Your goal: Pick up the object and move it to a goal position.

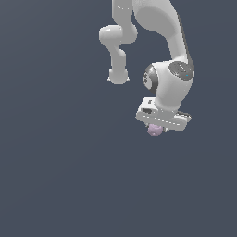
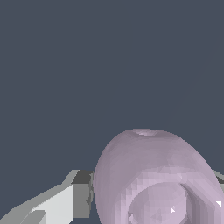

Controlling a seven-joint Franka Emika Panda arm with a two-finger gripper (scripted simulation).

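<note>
Arm: the white Panda arm point(image 1: 172, 44) reached down from the top of the exterior view, its wrist bent so that the hand point(image 1: 159, 128) pointed downward.

Object: a small pale pink-lilac lump point(image 1: 154, 130) sat directly under the hand's body, touching it, with only its lower part showing in the exterior view.

Object, wrist view: the same lump point(image 2: 153, 175) filled the near field, rounded and slightly knobbly, with a pale finger point(image 2: 57, 203) close against one side of it.

Hand state: closed on the object, judged from the lump sitting between the fingers and pressed up close to the palm; the second finger was barely visible at the picture's edge point(image 2: 220, 177).

Surroundings: a uniform dark grey-blue field lay behind everything; no desk edge, corner or shadow could be made out, so the object's place on or above any surface could not be fixed.

Done, as judged: the grasp appeared secured, since the object hung with the hand and nothing visible supported it from below.

Left, as judged: the carry to the goal position and arrival there; no goal marker showed in either view, so the remaining travel could not be estimated.

Risk, as judged: the lump was small and rounded, so it might slip if the grip loosened during transport.
</note>
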